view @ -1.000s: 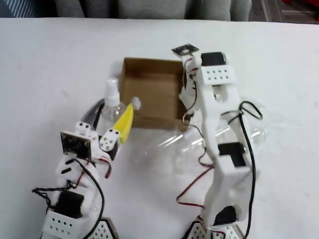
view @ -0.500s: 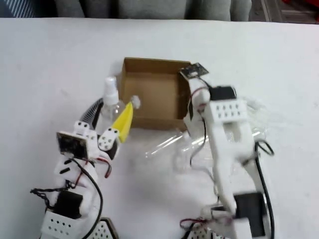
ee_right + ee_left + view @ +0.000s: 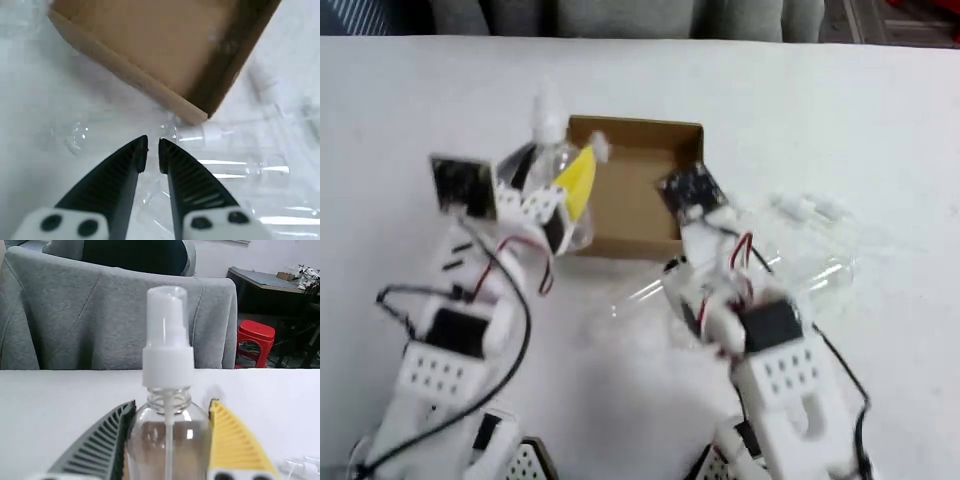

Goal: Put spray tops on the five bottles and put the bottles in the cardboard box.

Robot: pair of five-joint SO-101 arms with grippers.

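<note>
While the left arm stands at the left of the high view, its hand [image 3: 558,185] is grasping a clear bottle [image 3: 542,165] just beside the left wall of the cardboard box [image 3: 635,124], near the upper left corner of it. In the left wrist view the bottle [image 3: 167,440] is upright between the grey finger [image 3: 102,445] and the yellow finger [image 3: 235,440], and a white spray top [image 3: 168,355] sits on its neck. I cannot tell if the bottle touches the box.

The box lies open on the white desk [image 3: 420,90], in the upper middle of the frame.

Lower and to the right, the right hand [image 3: 152,150] hangs over the desk near one corner of the box [image 3: 165,50]. Its black fingers are clenched almost fully, with a thin slit between them, and they hold nothing.

Right of the box, clear bottles [image 3: 800,270] lie on their sides on the desk. One of them [image 3: 200,134] has its neck close to the box corner. Loose spray tops [image 3: 805,207] lie above them, near the right part of the frame.
</note>
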